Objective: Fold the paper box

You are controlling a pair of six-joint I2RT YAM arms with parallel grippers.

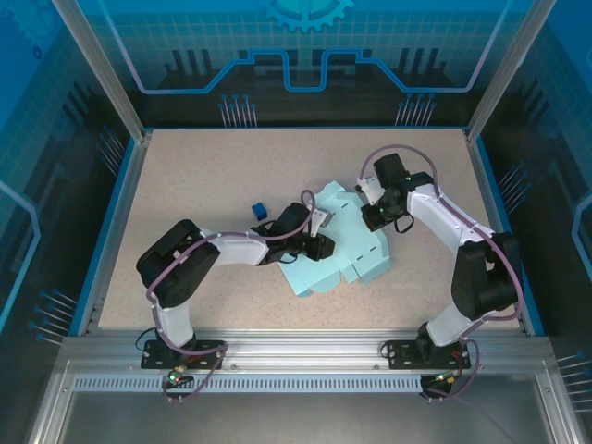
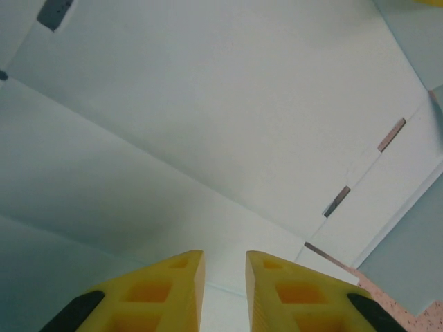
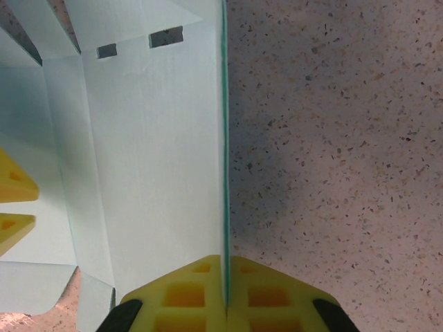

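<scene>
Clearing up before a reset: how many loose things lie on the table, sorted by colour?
Pale cyan paper box: 1
Dark blue cube: 1
Total: 2

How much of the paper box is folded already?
Not much. The paper box lies mostly spread out like a sheet, with its flaps sticking out. In hand: the right gripper is shut on one panel's edge, which seems to stand upright. The left gripper sits over the sheet, fingers slightly apart. Left to do: raise the other walls and tuck flaps into the slots.
</scene>
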